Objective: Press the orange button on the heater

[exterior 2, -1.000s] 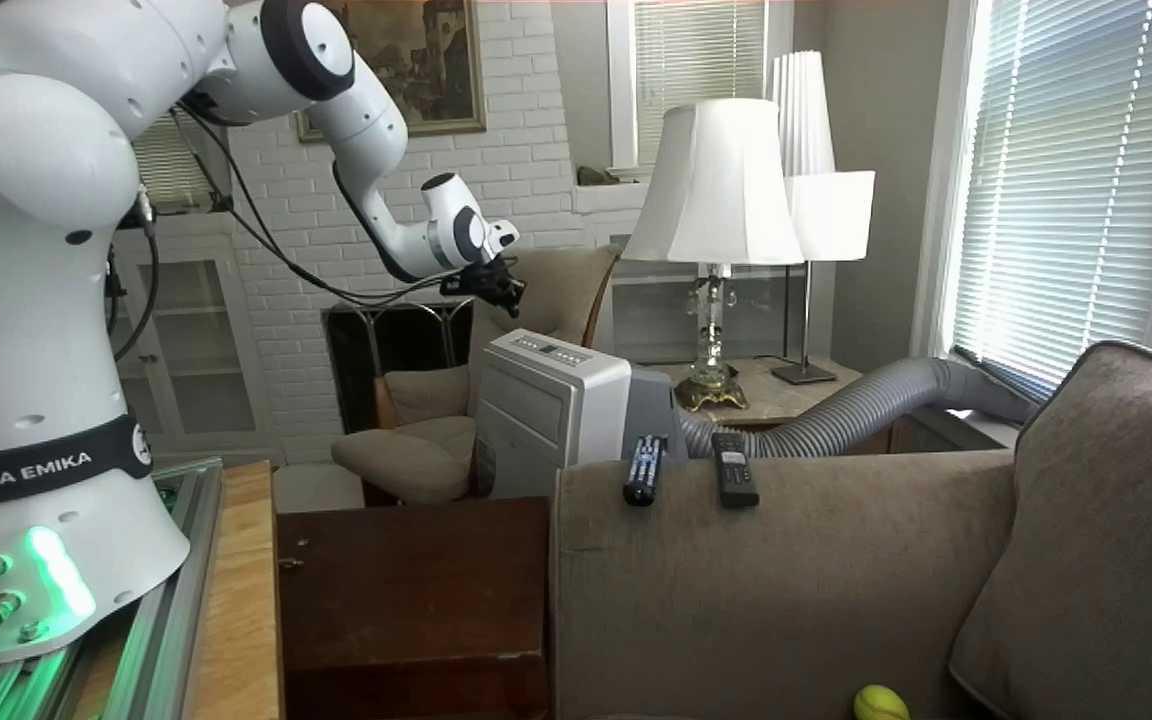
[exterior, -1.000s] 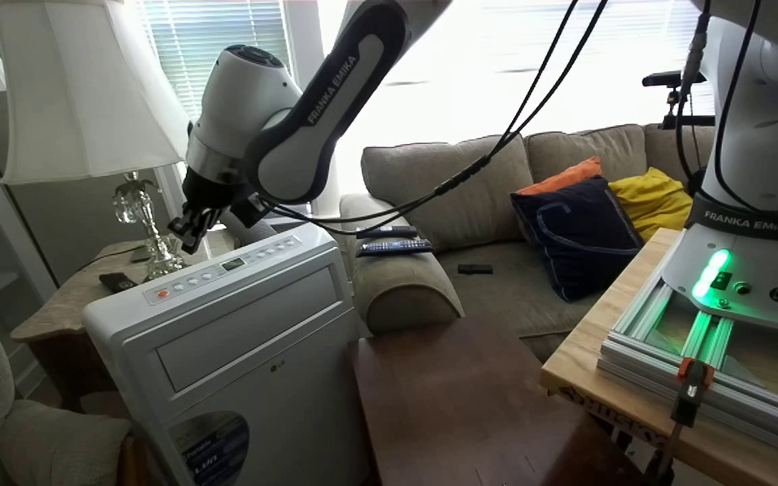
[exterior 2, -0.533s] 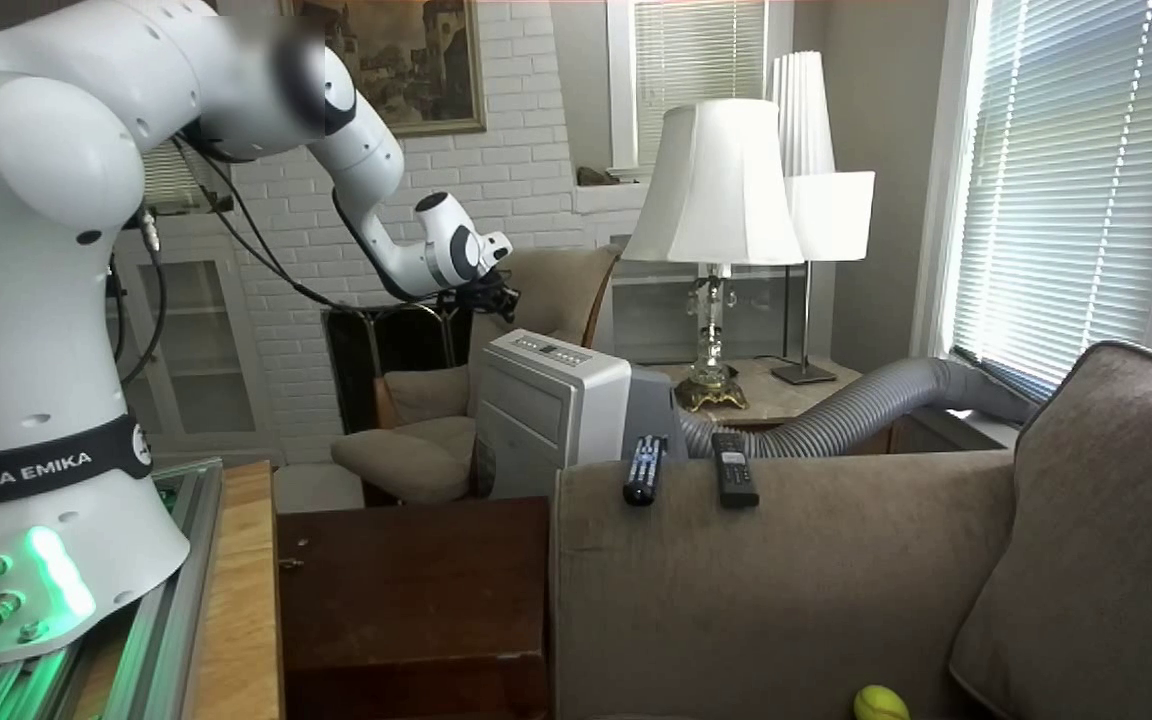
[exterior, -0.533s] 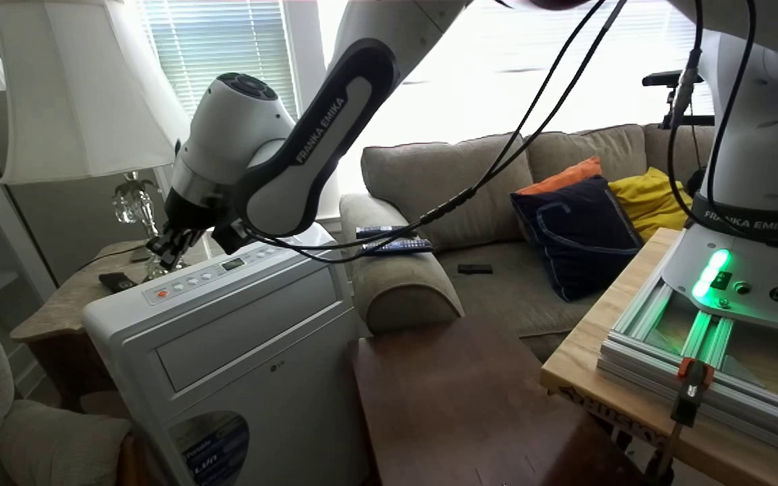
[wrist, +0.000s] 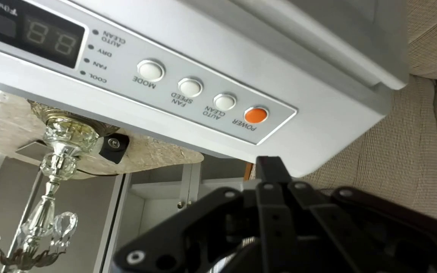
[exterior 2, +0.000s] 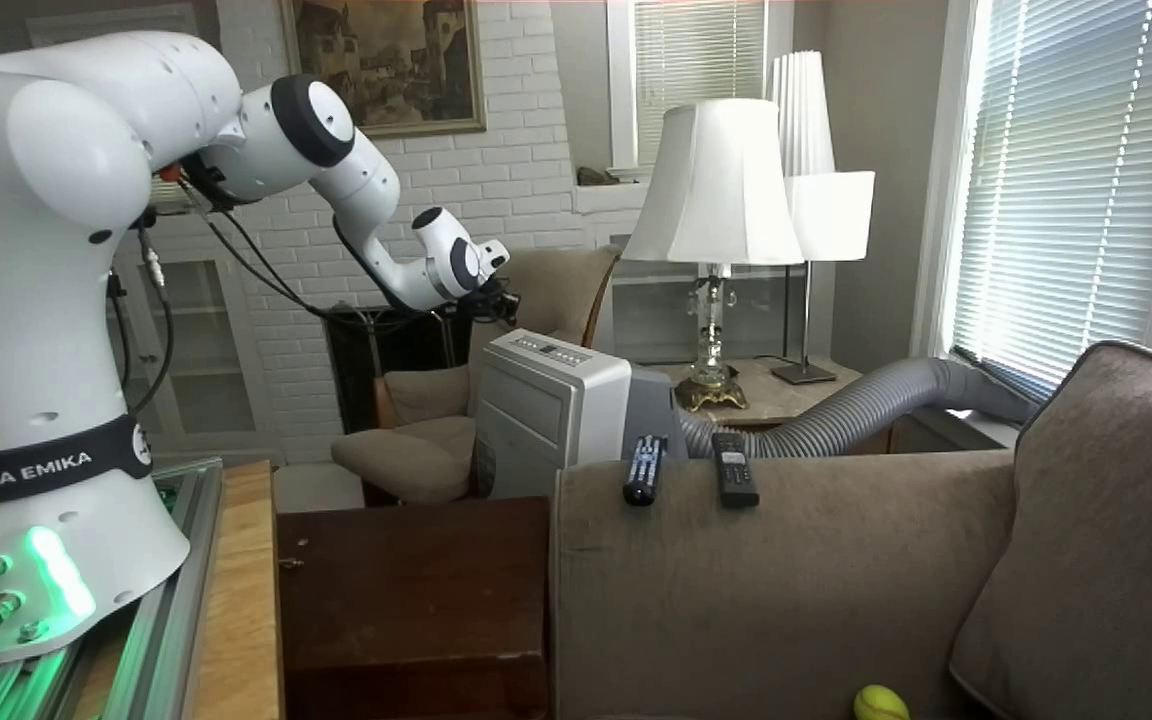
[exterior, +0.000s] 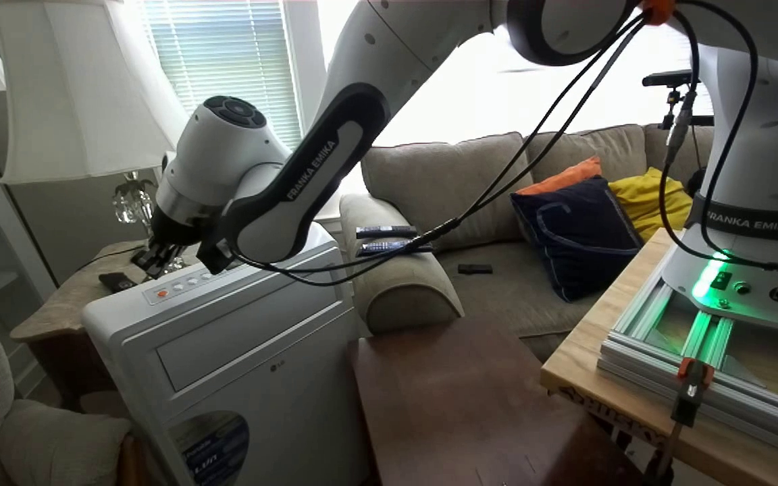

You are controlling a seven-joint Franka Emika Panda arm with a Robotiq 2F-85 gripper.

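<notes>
The heater (exterior: 281,412) is a large white boxy appliance with a control strip on top. It also shows in an exterior view (exterior 2: 526,430). Its orange button (wrist: 256,115), marked POWER, is at the end of a row of white buttons in the wrist view; it also shows in an exterior view (exterior: 162,293). My black gripper (wrist: 272,167) is shut with its fingertips together and nothing between them. In an exterior view the gripper (exterior: 146,264) hangs above the heater's top, near the orange-button end, apart from it. The gripper (exterior 2: 506,308) also shows above the heater's far end.
A table lamp with a white shade (exterior: 85,94) and glass base stands on a side table (exterior: 58,297) right behind the heater. A grey hose (exterior 2: 836,410) runs from the heater to the window. A beige armchair (exterior 2: 416,465) and a sofa arm (exterior: 402,290) flank it.
The arm has come down, and the gripper has moved lower and toward the orange-button end of the heater. The heater and other objects have not moved.
</notes>
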